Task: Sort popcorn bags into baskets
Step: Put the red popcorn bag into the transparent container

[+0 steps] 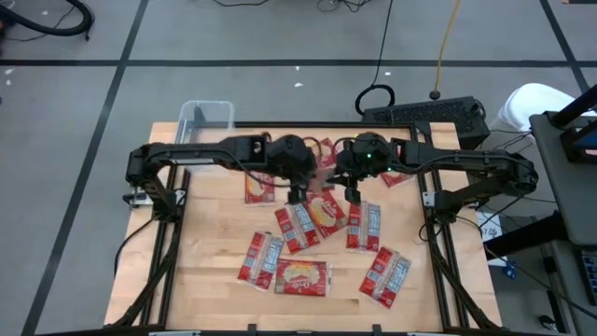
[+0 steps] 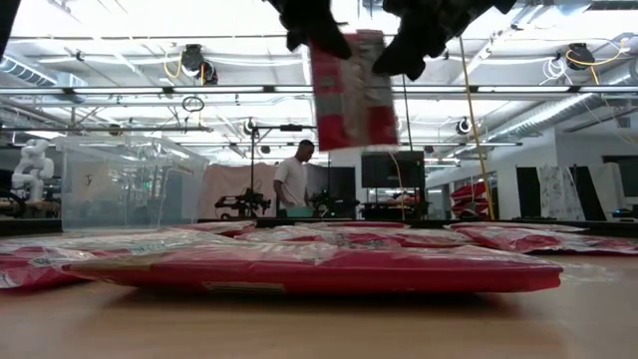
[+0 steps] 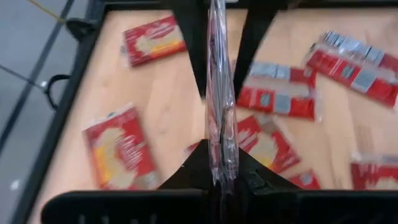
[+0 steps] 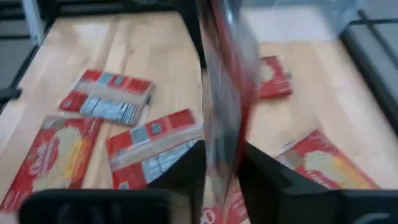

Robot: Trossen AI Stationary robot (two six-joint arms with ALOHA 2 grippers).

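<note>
The scene is lit evenly from overhead. In the low view, ceiling lights (image 2: 194,62) are blown out into white glare, and the arms at the top are reduced to dark silhouettes. The nearest packet (image 2: 329,271) is rendered soft, out of focus, as is the table edge (image 2: 319,324). Only faint, short shadows are cast on the wooden table (image 1: 215,252) in the high view. In the right wrist view, the held packet (image 4: 224,99) is smeared by motion blur.
</note>
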